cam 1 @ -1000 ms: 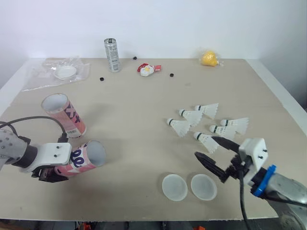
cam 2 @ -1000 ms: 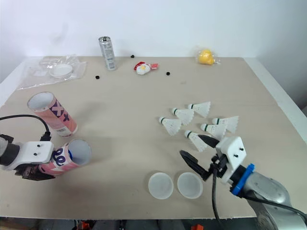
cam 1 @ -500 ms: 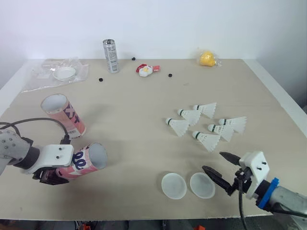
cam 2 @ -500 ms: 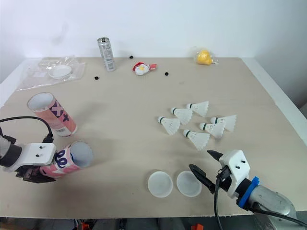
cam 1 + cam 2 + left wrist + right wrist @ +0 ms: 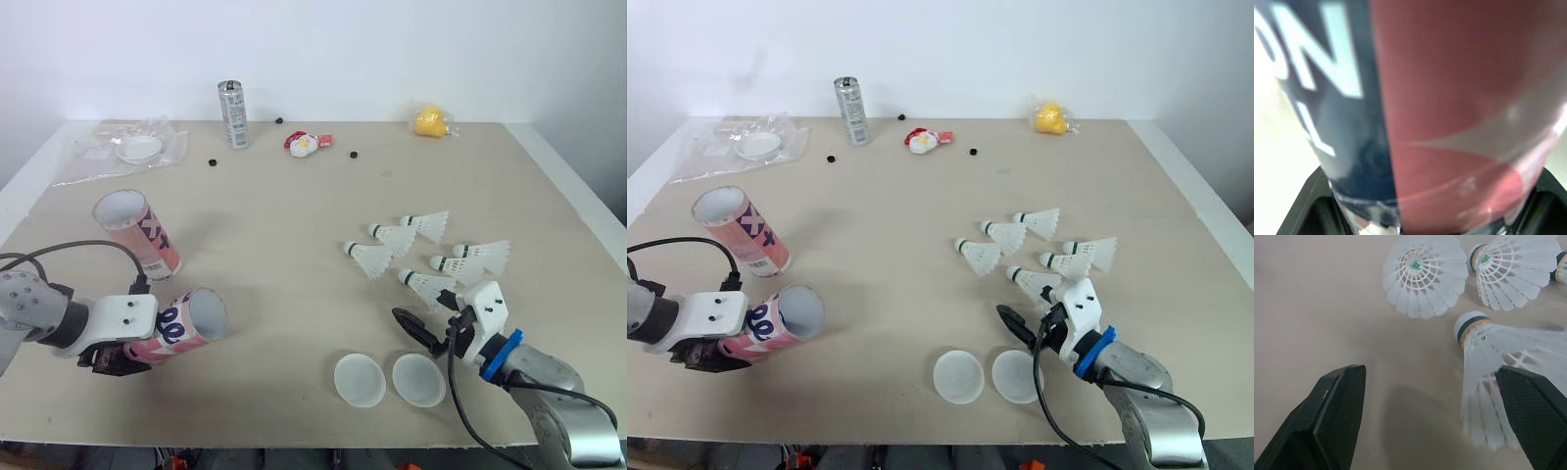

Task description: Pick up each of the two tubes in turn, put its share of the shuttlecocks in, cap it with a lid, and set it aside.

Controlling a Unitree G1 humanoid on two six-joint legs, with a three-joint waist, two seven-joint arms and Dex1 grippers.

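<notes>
Pink-and-navy printed cardboard tube, mouth facing right, is pinched by the left tool at the table's near left. The right tool is spread just beside the nearest white feathered shuttlecock; an off-centre closure could crush its skirt or nudge it away.

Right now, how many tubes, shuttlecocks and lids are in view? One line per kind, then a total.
Tubes: 2
Shuttlecocks: 6
Lids: 2
Total: 10
</notes>
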